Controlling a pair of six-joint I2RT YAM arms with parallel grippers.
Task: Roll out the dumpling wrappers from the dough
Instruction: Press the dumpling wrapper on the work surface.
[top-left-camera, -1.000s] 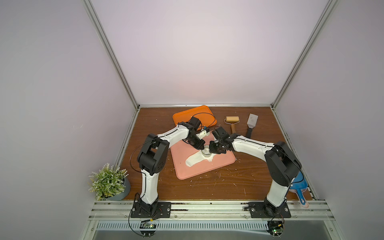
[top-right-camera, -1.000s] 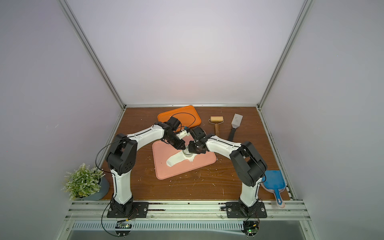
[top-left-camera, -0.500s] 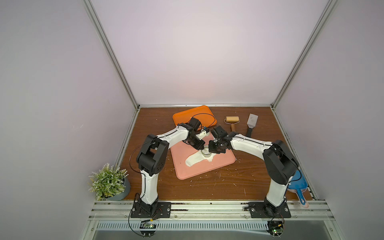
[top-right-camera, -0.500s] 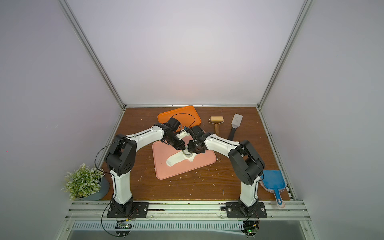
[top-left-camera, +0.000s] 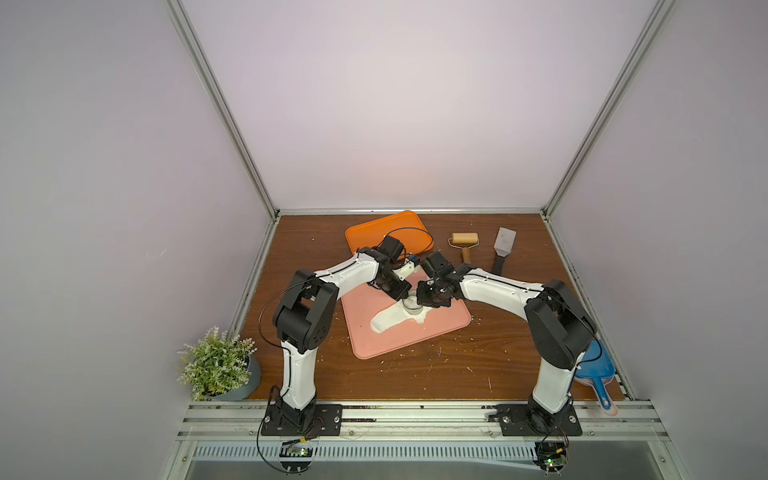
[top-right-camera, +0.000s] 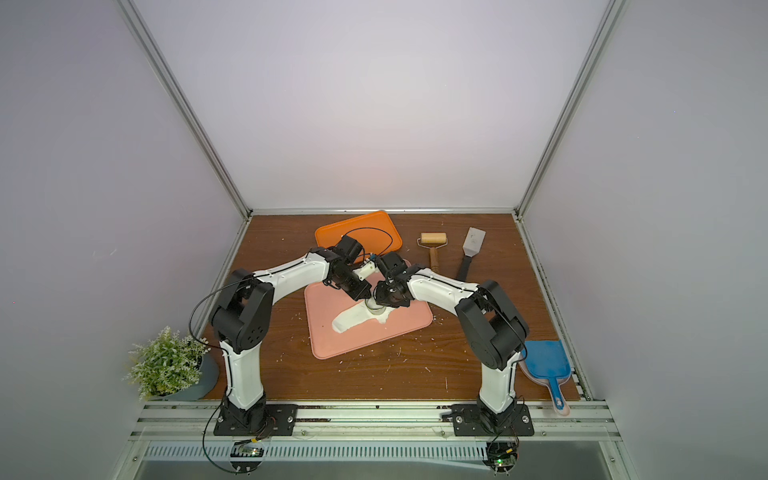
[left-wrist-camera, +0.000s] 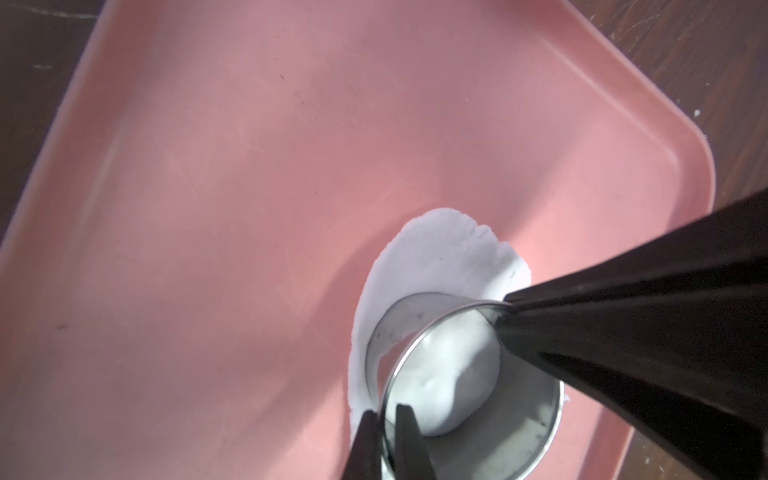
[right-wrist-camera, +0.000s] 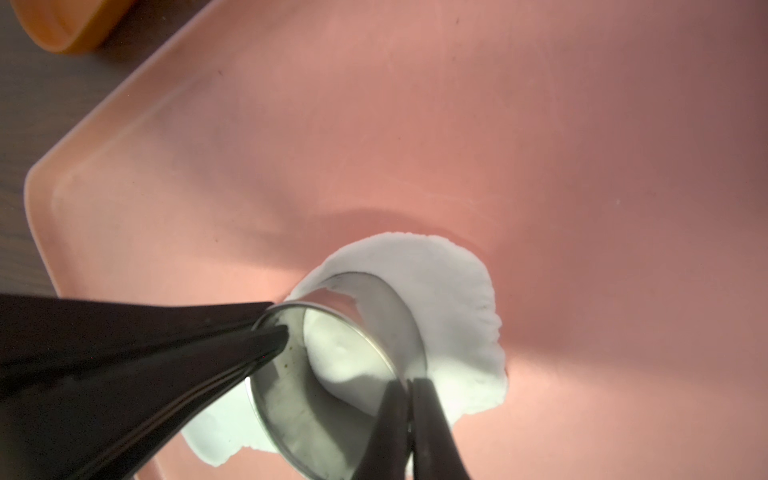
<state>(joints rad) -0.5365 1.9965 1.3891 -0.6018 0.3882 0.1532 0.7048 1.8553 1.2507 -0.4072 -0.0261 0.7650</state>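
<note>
- Two pinch the wall of the ring cutter (left-wrist-camera: 395, 328): left gripper (left-wrist-camera: 386, 432), right gripper (right-wrist-camera: 409, 399).
- The dumpling wrapper (left-wrist-camera: 440, 374) sits inside it, on the pink tray (top-left-camera: 440, 328).
- Pale walls (top-left-camera: 395, 104) enclose the crumb-dotted wooden table (top-left-camera: 415, 382).

Wooden counter (top-left-camera: 415, 374), flecked with white crumbs (left-wrist-camera: 405, 112). On it:
- pink tray (top-left-camera: 440, 328), centre, skewed
- orange tray (top-left-camera: 365, 237), behind it
- roller (top-left-camera: 464, 240) beside scraper (top-left-camera: 504, 245), far right
- blue dustpan (top-left-camera: 594, 365), near right corner
- potted plant (top-left-camera: 214, 365), near left corner

Shiny metal ring cutter (left-wrist-camera: 395, 332), matt white dough (left-wrist-camera: 436, 257)
</note>
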